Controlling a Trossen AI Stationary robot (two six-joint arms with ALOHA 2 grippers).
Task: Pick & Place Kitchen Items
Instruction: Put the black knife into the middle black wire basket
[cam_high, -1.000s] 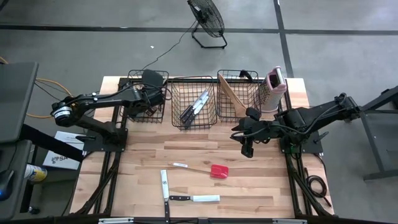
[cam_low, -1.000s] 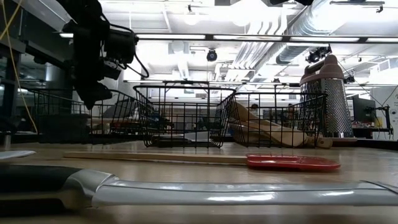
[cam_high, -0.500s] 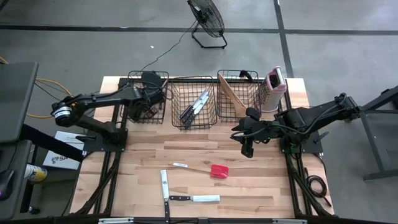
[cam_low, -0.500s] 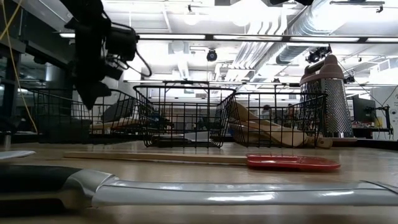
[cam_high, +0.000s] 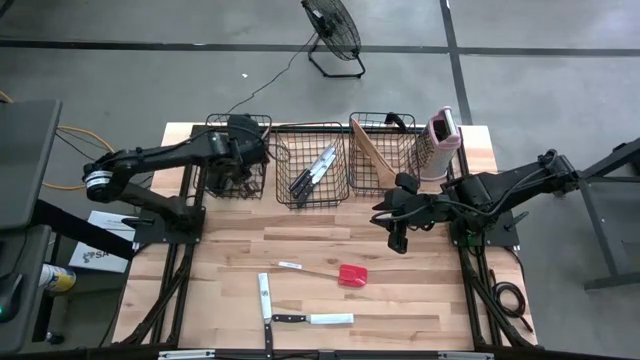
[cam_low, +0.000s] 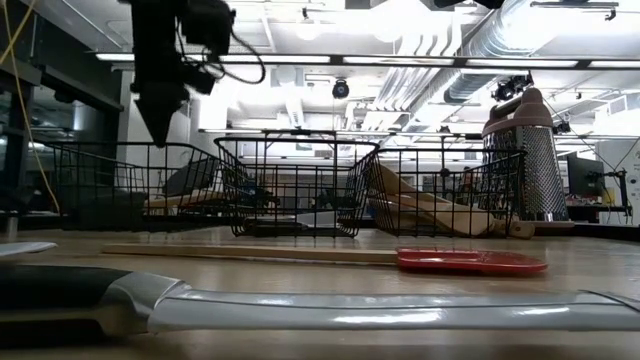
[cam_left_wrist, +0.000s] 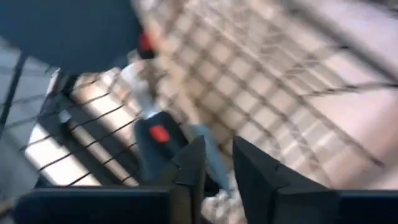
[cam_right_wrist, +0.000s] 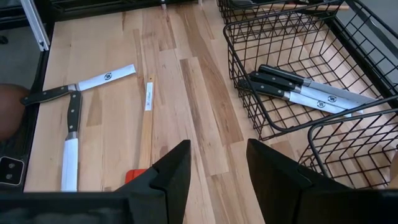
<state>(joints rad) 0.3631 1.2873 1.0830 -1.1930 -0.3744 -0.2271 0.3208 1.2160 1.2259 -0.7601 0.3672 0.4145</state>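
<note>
A red-headed spatula with a pale wooden handle lies flat on the table, near the middle. Two black-handled knives lie closer to the near edge. Several more knives rest in the middle wire basket. Wooden utensils lean in the right basket. My left gripper hangs over the left basket, fingers pointing down with a narrow gap and nothing between them. My right gripper hovers open above the table at the right, empty.
A pink-and-white box grater stands upright at the far right corner beside the right basket. The three baskets line the far edge. Bare wood stretches between the baskets and the utensils lying loose.
My left gripper has risen above the left basket's rim and shifted a little toward the middle basket, rolling and tipping as it went. My right arm has kept still. The utensils on the table have stayed put.
</note>
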